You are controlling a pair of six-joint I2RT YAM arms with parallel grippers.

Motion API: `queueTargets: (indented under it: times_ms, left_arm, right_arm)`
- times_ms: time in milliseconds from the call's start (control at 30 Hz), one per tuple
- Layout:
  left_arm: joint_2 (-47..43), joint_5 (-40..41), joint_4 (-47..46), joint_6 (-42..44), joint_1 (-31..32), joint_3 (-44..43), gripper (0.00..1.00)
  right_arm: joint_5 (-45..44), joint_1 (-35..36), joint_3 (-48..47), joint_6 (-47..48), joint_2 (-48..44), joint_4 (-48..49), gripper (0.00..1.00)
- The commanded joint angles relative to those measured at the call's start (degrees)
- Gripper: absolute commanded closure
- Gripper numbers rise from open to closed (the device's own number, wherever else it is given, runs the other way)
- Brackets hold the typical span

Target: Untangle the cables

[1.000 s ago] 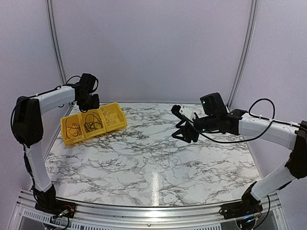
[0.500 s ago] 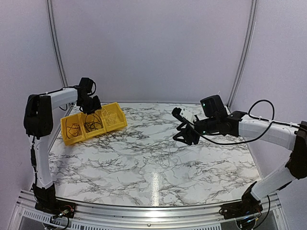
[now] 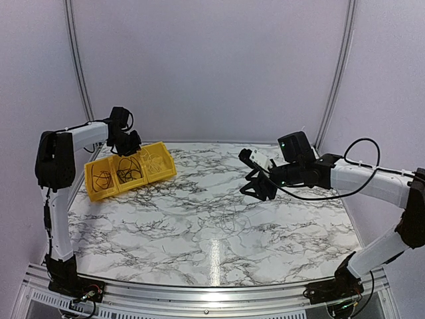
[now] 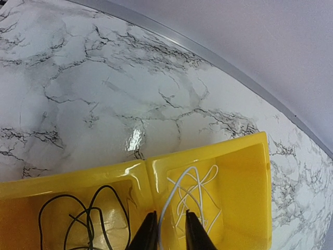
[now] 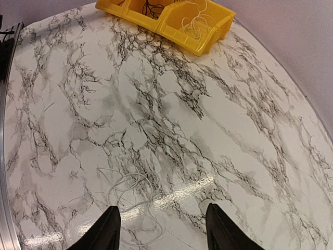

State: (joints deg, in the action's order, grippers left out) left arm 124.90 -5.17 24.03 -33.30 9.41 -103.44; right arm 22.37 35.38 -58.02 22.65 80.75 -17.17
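Cables (image 3: 126, 171): thin wires, four lots. Three lie sorted in the yellow bin (image 4: 208, 151) at the far left of the tabletop (image 3: 199, 193): a black cable (image 4: 86, 219) in the middle compartment, another black one in the left end compartment, and a pale cable (image 4: 190, 195) in the right end compartment. Fourth lot: pale tangle (image 5: 127, 190), loose on the bare tabletop near its middle, well apart from the bin.

Left gripper (image 4: 169, 232): above the bin's right end compartment, jaws narrow with a gap showing. A strand of the pale cable runs up through that gap; whether it is pinched cannot be told.

Right gripper (image 5: 164, 232): jaws wide, empty, hovering over the pale tangle.

Step in hand, by judgement: depositing a separated wire in its compartment. The next move likely calls for the strand to be clear of the jaws before lifting off, then a low, fine pinch on one strand of the tangle.
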Motion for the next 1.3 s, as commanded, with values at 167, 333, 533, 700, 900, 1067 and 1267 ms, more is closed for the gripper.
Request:
queueTargets:
  times_ms: [167, 333, 533, 700, 900, 1067, 1267]
  left_arm:
    - [0.92, -1.43, -2.5, -0.89, 0.25, -1.77, 0.94]
    - [2.2, -2.84, -3.82, -1.25, 1.35, -1.84, 0.99]
    - [3.32, -3.36, -4.39, -0.81, 3.15, -2.3, 1.0]
    - [2.54, -3.71, -4.24, -0.59, 4.04, -0.81, 0.81]
    - [-3.82, -1.23, -3.53, 1.22, 4.25, 1.53, 0.61]
    - [-11.19, 4.41, -0.32, 4.77, 5.02, 3.38, 0.45]
    - [-20.14, 11.48, 0.56, 11.3, 8.93, 9.24, 0.43]
  right_arm:
    - [-0.31, -0.48, -1.11, 0.21, 1.14, 1.34, 0.44]
    - [-0.56, -0.5, -1.53, 0.37, 1.75, 1.33, 0.44]
    - [-0.94, -0.52, -1.04, 0.86, 1.97, 1.67, 0.44]
    - [-4.49, -1.69, 0.35, 1.32, 3.0, 0.6, 0.43]
    - [-4.43, -3.22, 2.14, 3.58, 5.34, 0.97, 0.42]
    - [4.34, -3.09, 0.17, 3.37, 8.91, 0.79, 0.36]
    - [4.53, -2.59, -4.06, -1.28, 17.56, 2.67, 0.32]
